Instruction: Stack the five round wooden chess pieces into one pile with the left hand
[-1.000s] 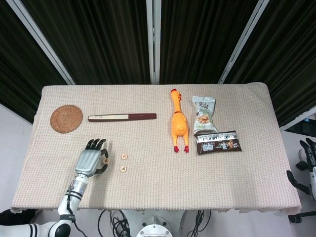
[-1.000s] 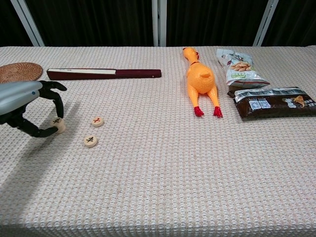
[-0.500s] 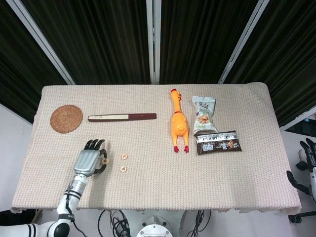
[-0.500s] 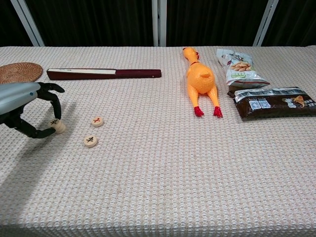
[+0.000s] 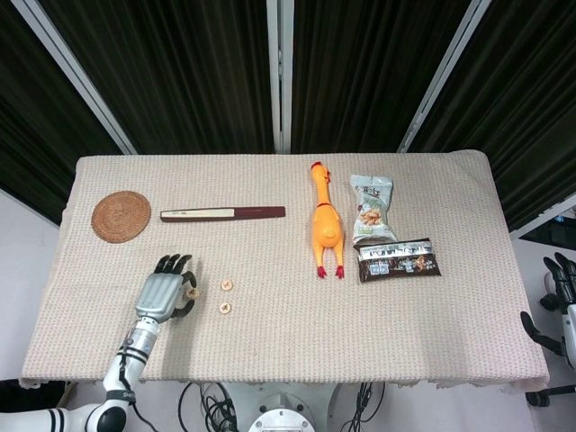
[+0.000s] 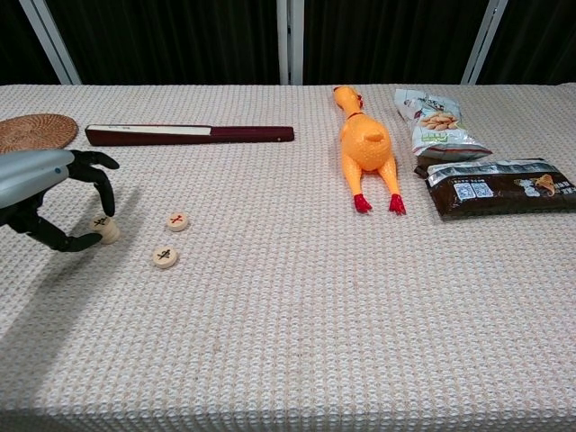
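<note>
left hand (image 6: pixel 54 202): I have thumb and finger pinching the small pile of chess pieces (image 6: pixel 107 230) on the table (image 6: pixel 297 324) | two loose pieces (image 6: pixel 171 239) just right of it | right hand (image 5: pixel 562 292): off the table's edge, can't tell its fingers

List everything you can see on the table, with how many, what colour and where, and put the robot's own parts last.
Woven coaster: one, brown, far left.
Folded fan: one, dark red and cream, right of the coaster.
Rubber chicken: one, yellow-orange, centre.
Snack bag: one, pale green, right of the chicken.
Snack packet: one, dark brown, in front of the bag.
Loose chess pieces: two, light wood, near left.
Held chess piece: light wood, count unclear.
Left robot hand: grey and black, pinches that piece.
Right robot hand: dark, off the table's right edge.
</note>
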Controlling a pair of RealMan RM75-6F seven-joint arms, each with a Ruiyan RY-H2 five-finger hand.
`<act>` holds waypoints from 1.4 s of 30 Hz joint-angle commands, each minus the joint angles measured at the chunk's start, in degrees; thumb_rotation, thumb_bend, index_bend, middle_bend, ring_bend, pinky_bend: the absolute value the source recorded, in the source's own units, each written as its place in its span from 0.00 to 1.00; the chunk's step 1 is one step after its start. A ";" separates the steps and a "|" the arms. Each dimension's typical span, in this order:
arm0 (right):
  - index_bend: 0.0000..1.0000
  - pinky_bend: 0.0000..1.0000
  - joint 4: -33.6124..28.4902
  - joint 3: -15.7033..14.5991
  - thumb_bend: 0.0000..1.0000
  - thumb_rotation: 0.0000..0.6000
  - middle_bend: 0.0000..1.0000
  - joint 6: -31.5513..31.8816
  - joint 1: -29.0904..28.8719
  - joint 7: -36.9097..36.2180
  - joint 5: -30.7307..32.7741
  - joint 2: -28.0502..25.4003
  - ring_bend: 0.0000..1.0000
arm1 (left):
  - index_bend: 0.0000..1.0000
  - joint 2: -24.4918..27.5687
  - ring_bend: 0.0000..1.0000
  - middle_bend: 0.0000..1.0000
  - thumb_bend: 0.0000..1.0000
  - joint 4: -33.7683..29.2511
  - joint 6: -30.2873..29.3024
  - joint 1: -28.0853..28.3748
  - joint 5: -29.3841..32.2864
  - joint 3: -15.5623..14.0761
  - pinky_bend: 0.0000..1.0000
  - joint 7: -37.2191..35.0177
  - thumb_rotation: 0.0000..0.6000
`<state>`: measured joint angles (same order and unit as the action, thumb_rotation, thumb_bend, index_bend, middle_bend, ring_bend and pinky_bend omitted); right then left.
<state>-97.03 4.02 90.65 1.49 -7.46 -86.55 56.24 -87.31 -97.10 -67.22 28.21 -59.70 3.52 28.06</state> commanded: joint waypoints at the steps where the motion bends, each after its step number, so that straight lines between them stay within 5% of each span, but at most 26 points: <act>1: 0.00 0.00 0.00 0.03 0.26 1.00 0.00 0.10 0.04 -0.06 -0.03 -0.02 0.00 | 0.40 0.49 0.00 0.07 0.30 -1.38 -0.70 -0.05 -1.08 0.38 0.00 -0.21 1.00; 7: 0.00 0.00 -0.06 -0.14 0.26 1.00 0.00 0.19 0.08 0.12 -0.44 0.00 0.00 | 0.37 0.26 0.00 0.07 0.30 -3.28 -0.78 1.69 -2.11 2.16 0.00 1.95 1.00; 19: 0.00 0.00 0.20 -0.33 0.26 1.00 0.00 0.63 0.29 -1.03 -1.10 -0.34 0.00 | 0.36 -6.29 0.00 0.06 0.30 0.36 3.57 7.61 6.55 4.75 0.00 9.77 1.00; 42: 0.00 0.00 0.37 -0.20 0.26 1.00 0.00 0.40 0.28 -2.31 -0.74 -0.84 0.00 | 0.45 -9.47 0.00 0.06 0.30 5.11 3.66 9.88 9.55 4.42 0.00 9.72 1.00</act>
<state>-96.67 3.83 91.06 1.78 -9.78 -87.28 55.40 -96.73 -92.02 -63.50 38.11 -50.00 7.96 37.95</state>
